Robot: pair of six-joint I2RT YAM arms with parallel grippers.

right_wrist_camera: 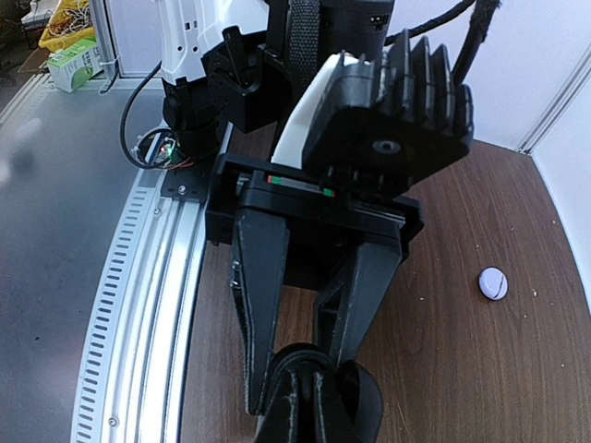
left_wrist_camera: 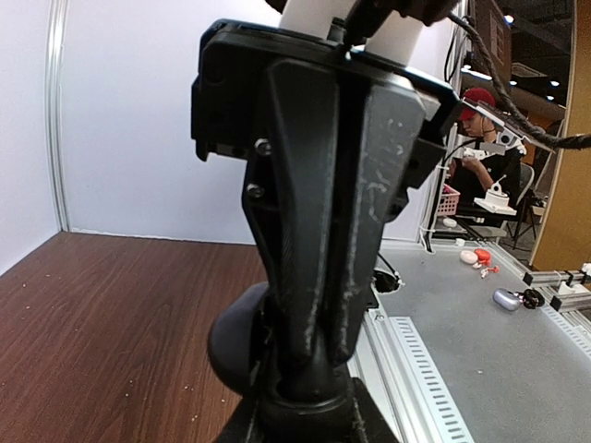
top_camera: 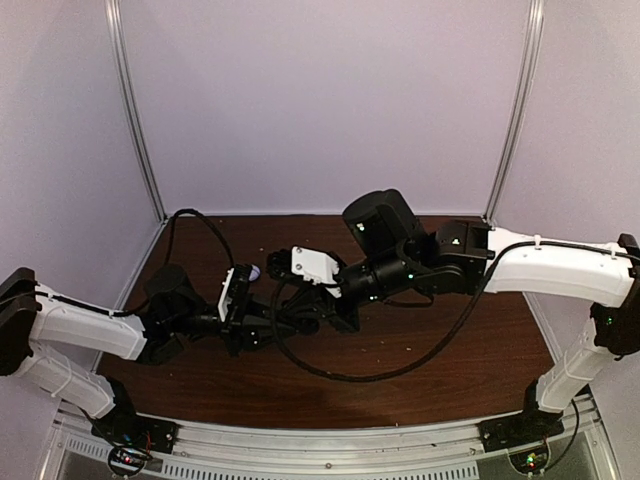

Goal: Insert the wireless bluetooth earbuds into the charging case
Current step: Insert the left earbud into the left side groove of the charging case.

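Charging case (right_wrist_camera: 493, 283), just one, open, held in the left jaws above the wooden table (right_wrist_camera: 462, 388); left and right jaws both closed.

White shells worn on the left arm (top_camera: 85, 335) and right arm (top_camera: 560, 272), joints and wrists kept black; a black cable (top_camera: 400, 372) looped from the right arm; tapered black fingers (left_wrist_camera: 305, 231), scuffed, fastened by small screws (left_wrist_camera: 263, 146); green lights (top_camera: 410, 267) dotted along the joints

Dark brown wood-grain table (top_camera: 470, 350) fills the overhead view's lower middle, a black cable (top_camera: 380, 377) curving across it. A small pale oval object (right_wrist_camera: 493, 283) lies on it, right side of the right wrist view.
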